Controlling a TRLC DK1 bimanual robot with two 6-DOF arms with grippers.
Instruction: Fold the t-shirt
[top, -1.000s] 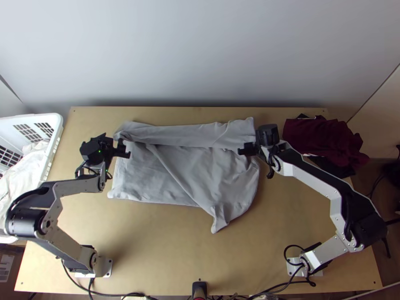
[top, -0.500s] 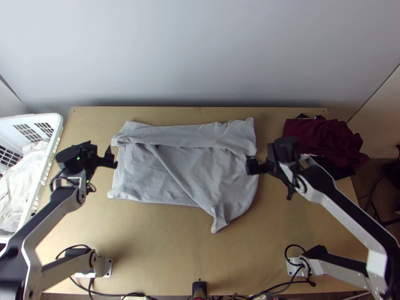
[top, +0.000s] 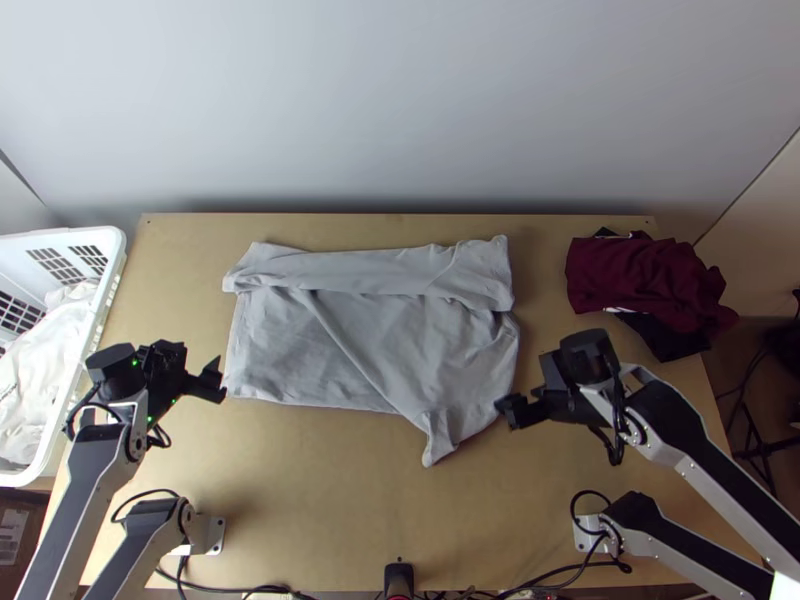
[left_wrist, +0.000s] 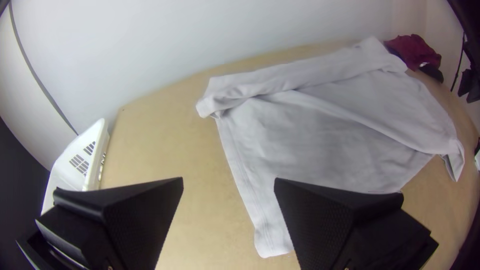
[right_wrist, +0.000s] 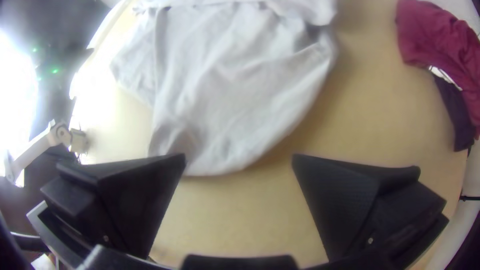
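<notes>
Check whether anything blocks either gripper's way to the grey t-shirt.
Nothing visible stands between the left gripper or the right gripper and the t-shirt. The maroon cloth and the white basket lie off to the sides, outside both paths.

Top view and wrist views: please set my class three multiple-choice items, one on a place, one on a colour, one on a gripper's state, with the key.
1. In the top view, where is the white basket relative to the t-shirt?
A) Right
B) Left
C) On top

2. What colour is the upper bunched cloth?
A) Dark red
B) Yellow
C) Green

3. How is the left gripper?
A) Shut on the t-shirt
B) Shut, empty
C) Open

Key:
1. B: the basket shows at the top view's left edge.
2. A: its visible surface is dark red.
3. C: a wide gap parts its two fingers.
</notes>
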